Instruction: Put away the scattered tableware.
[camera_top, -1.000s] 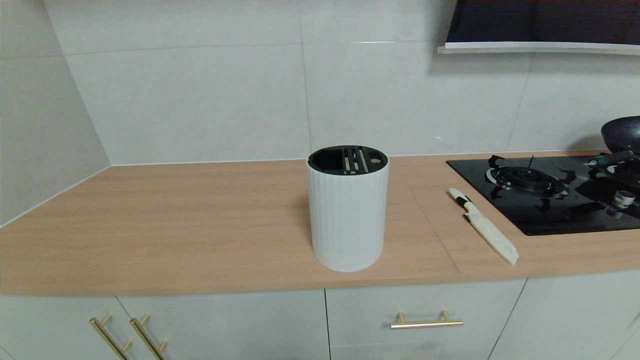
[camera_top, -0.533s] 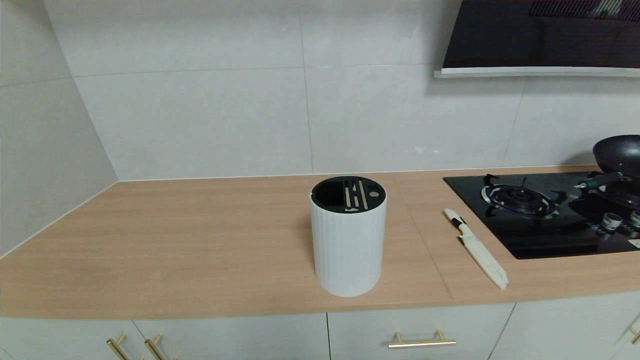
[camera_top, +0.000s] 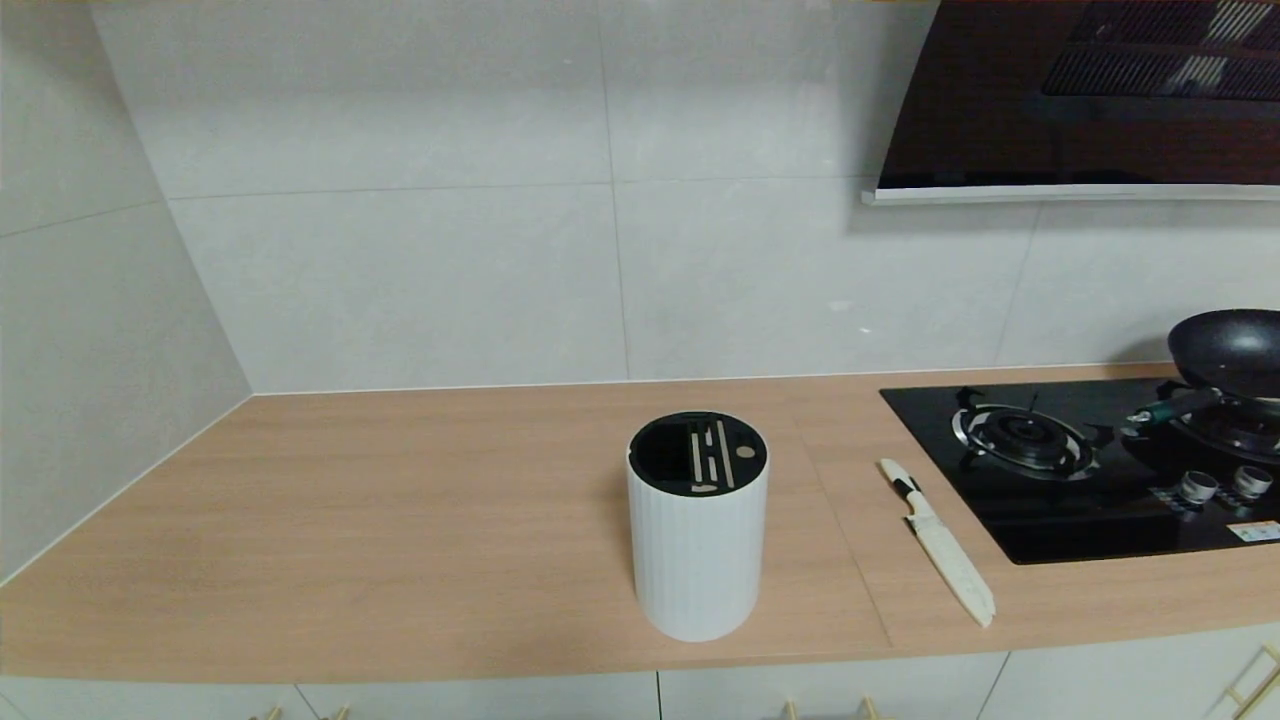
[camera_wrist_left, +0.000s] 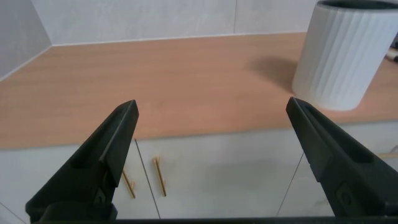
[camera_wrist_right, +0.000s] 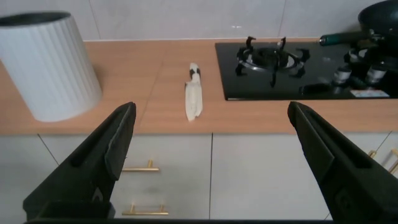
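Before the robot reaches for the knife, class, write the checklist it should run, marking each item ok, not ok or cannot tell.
1. The knife lies flat on the countertop, nothing on it: ok.
2. The knife lies apart from the hob: ok.
3. The holder stands upright, its top slots unblocked: ok.
4. The right gripper is open and empty: ok.
5. The left gripper is open and empty: ok.
6. Which slot suits the knife: cannot tell.

A white ribbed round holder (camera_top: 698, 550) with a black slotted top stands upright on the tabletop (camera_top: 400, 520). A cream knife (camera_top: 941, 547) lies flat to its right, apart from it, blade pointing to the front edge.
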